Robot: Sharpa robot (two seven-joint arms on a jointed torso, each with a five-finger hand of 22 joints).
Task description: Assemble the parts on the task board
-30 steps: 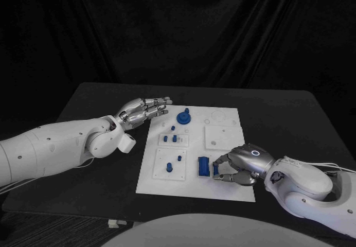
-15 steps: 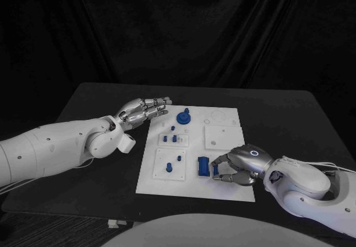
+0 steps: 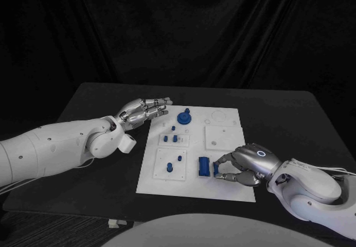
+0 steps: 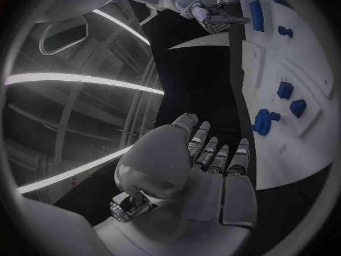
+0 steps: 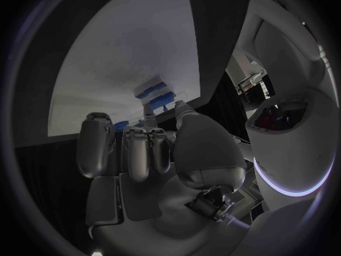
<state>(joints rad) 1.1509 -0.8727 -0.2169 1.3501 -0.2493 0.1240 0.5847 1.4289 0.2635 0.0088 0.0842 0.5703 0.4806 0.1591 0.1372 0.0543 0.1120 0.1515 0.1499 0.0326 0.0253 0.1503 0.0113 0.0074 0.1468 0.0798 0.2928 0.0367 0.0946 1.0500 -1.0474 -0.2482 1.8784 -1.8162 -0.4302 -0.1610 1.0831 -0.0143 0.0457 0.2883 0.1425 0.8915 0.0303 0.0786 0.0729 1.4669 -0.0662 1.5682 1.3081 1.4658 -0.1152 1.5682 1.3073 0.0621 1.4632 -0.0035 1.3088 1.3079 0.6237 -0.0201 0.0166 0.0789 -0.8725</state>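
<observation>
Two hands: left hand (image 3: 142, 110) empty, fingers spread; right hand (image 3: 243, 164) curled beside a blue block (image 3: 202, 166) (grip unclear).

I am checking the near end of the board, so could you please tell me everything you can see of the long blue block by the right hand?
The long blue block is a narrow, plastic-looking bar, lying flat near the front edge of the white task board. The right hand sits close beside it, fingertips curled toward its side; whether they touch it I cannot tell. The left wrist view shows it as a slim rectangle.
</observation>
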